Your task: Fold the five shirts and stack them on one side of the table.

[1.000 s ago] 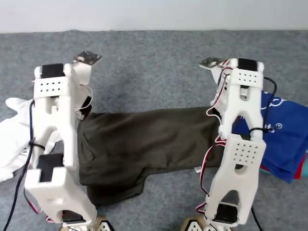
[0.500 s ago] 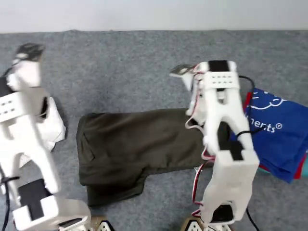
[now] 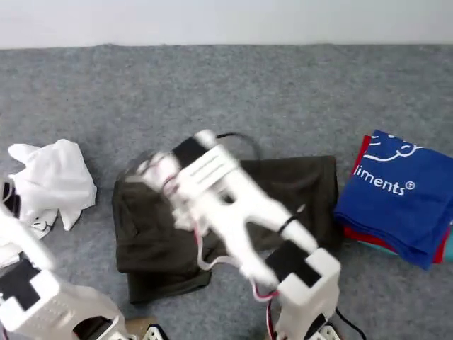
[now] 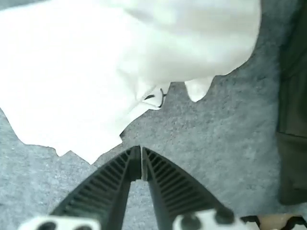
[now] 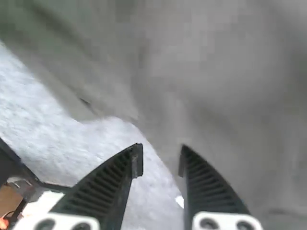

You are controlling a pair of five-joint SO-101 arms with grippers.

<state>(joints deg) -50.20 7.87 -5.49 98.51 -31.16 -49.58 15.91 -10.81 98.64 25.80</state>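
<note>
Olive shirt: lies at the middle of the table [image 3: 248, 92], partly folded, olive shirt [image 3: 297, 188] long axis running 9 to 3 o'clock; a loose flap sticks out toward 7 o'clock.
White shirt: crumpled, unfolded white shirt [image 3: 53, 180] at the table's 9 o'clock, just apart from the olive shirt's edge.
Stack: folded stack [image 3: 400, 195] at 3 o'clock, blue on top with red showing beneath, just beside the olive shirt's 3 o'clock end.
Right gripper: right gripper [image 5: 159, 160] is low over the olive cloth at the middle of its 6 o'clock edge, its arm stretched across the shirt; jaws a narrow gap apart, nothing between them.
Left gripper: left gripper [image 4: 141, 155] hangs over bare table beside the white shirt's hem; jaws pressed together, holding nothing.
Key relation: the olive shirt lies directly under the right gripper, so that arm looks the nearer one for the next fold along the long axis; the left is nearer the white shirt.
Progress: judging by the layout, the stack is begun, the olive shirt is mid-fold and the white one unfolded.
</note>
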